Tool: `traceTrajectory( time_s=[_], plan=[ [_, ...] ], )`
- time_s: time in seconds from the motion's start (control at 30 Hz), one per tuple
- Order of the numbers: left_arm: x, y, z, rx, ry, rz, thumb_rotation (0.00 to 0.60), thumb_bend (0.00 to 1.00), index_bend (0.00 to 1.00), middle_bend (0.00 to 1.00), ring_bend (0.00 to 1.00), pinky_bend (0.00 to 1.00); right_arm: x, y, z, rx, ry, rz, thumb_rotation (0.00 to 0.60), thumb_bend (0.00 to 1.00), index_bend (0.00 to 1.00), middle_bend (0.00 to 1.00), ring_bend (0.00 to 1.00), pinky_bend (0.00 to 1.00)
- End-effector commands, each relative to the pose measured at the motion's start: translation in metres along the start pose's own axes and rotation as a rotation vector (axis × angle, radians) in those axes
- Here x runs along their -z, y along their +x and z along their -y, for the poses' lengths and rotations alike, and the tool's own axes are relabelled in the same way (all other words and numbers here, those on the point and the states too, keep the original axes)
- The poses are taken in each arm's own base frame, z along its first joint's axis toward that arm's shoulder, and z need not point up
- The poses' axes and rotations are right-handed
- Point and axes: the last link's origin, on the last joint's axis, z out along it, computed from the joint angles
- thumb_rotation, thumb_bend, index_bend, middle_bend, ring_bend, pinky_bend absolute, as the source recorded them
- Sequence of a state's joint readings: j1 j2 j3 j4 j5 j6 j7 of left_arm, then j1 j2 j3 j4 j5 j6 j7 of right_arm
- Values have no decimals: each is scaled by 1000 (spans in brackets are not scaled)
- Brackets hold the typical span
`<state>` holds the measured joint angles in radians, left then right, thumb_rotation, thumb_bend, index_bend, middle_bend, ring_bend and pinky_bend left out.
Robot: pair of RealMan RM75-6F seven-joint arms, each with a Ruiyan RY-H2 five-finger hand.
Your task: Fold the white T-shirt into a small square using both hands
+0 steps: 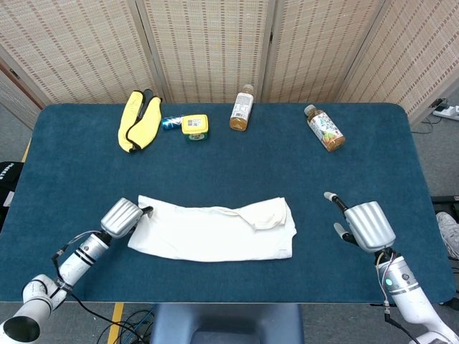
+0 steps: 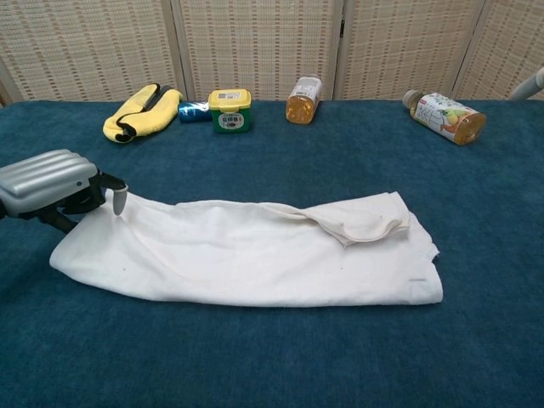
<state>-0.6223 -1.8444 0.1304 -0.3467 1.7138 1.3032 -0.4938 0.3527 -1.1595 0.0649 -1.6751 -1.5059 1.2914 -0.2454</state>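
Covering table [image 1: 72, 150], blue cloth, wicker screens [image 1: 215, 43]

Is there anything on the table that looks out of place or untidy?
Yes. One bottle lies on its side at the far right, while the other bottle stands upright. The white T-shirt is folded into an uneven strip, with a rumpled flap near its right end.

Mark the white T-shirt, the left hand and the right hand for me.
white T-shirt [image 1: 215, 233]: head view, middle of the cloth.
left hand [image 2: 47, 180]: chest view, ribbed silver back.
right hand [image 1: 368, 225]: head view, silver back.
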Motion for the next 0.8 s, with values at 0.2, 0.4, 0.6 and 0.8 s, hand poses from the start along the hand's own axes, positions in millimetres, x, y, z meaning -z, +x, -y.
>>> traceTrajectory(
  time_s=[0.2, 0.4, 0.6, 0.8],
  plan=[
    [3, 3, 4, 54, 29, -17, 600, 436, 531, 941, 860, 964, 0, -1, 1, -7, 5, 2, 600, 322, 173, 951, 990, 1000],
    [5, 1, 0, 64, 17, -16, 600, 476, 589, 947, 866, 964, 0, -1, 2, -13, 14, 3, 600, 321, 174, 951, 990, 1000],
    [5, 1, -2, 78, 20, -25, 600, 511, 641, 957, 870, 964, 0, 1, 2, -19, 18, -3, 600, 321, 173, 951, 990, 1000],
    [12, -2, -6, 113, 27, -30, 600, 547, 670, 965, 874, 965, 1, 1, 2, -23, 19, -6, 600, 321, 173, 951, 989, 1000]
  ],
)
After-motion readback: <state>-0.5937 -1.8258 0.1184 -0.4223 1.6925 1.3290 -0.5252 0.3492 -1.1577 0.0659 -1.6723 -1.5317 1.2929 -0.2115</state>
